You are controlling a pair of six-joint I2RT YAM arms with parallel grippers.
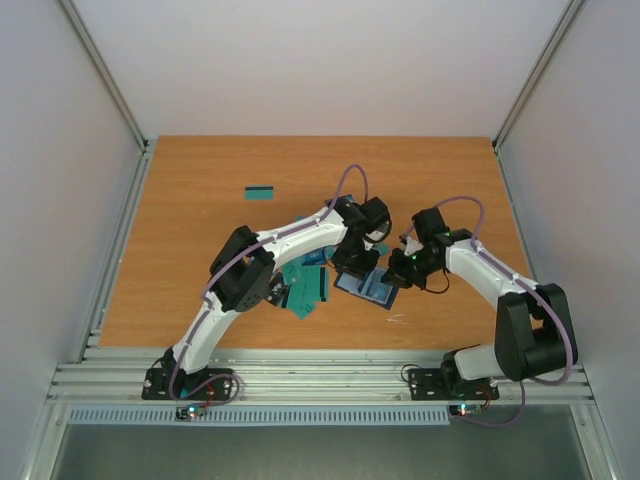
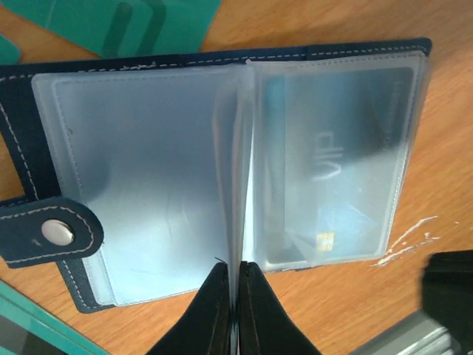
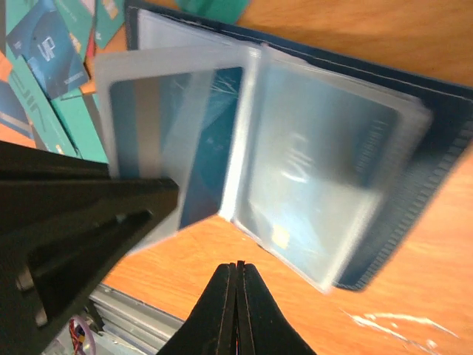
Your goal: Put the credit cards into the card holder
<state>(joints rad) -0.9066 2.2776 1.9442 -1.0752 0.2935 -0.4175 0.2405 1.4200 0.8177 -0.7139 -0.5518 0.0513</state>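
Left wrist: left tool [image 2: 233, 272] pinched on clear sleeve [image 2: 235, 163] of card holder [image 2: 18, 96]; right tool [image 3: 236, 271] closed, empty.

Wooden tabletop [image 1: 200, 250]: orange-brown, grey walls on three sides.
- Far left of centre: lone teal card [image 1: 260, 192], dark stripe, lying flat, well apart from rest.
- Centre front: loose pile of credit cards [image 1: 305, 290], mostly teal, some blue, overlapping.
- Just right of pile: card holder [image 1: 368, 287], lying open, navy cover down on wood, clear sleeves facing up.
- On holder: snap tab [image 2: 55, 233] at one short end; card showing inside one sleeve [image 2: 332, 170].
- Near holder's front corner: white scuff [image 1: 398, 320] on bare wood.
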